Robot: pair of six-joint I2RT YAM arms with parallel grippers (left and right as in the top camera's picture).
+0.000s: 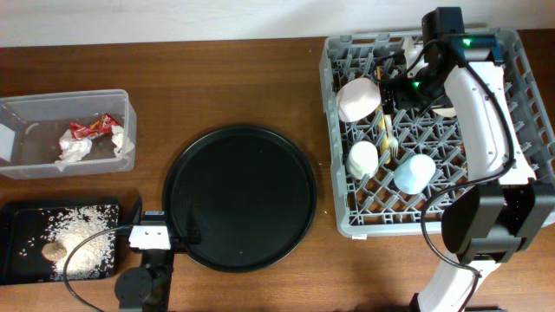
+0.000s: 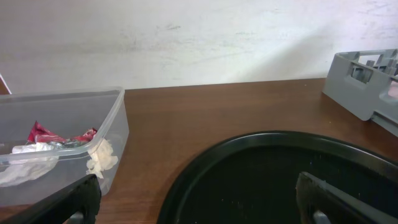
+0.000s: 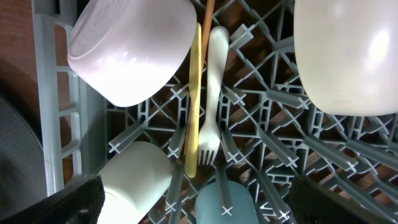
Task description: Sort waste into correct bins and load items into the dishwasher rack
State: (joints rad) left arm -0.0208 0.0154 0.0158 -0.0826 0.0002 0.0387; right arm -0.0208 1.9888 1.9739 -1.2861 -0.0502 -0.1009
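Observation:
The grey dishwasher rack [image 1: 531, 95] holds the pinkish-white bowl [image 1: 358, 100], cream cup [image 1: 362, 159], blue cup [image 1: 414, 172] and yellow utensil [image 1: 382, 130]. My right gripper [image 1: 397, 87] hangs open and empty over them. The right wrist view shows the bowl [image 3: 130, 50], yellow utensil [image 3: 194, 106], white fork [image 3: 214, 93], cream plate [image 3: 345, 56], cream cup [image 3: 134, 180] and blue cup [image 3: 227, 202] between my open fingers [image 3: 199, 208]. The clear tub [image 1: 26, 108] holds tissue [image 1: 76, 149] and the red wrapper [image 1: 91, 128]. The black tray [image 1: 17, 212] holds rice [image 1: 82, 238] and a brown lump [image 1: 55, 251]. My left gripper [image 1: 152, 236] is open and empty.
The large round black tray [image 1: 240, 198] lies at the table's middle, under my left fingers [image 2: 199, 202]. The left wrist view shows the tub [image 2: 115, 124] to the left and a rack corner [image 2: 364, 81] at the right. My right arm crosses the rack's right side.

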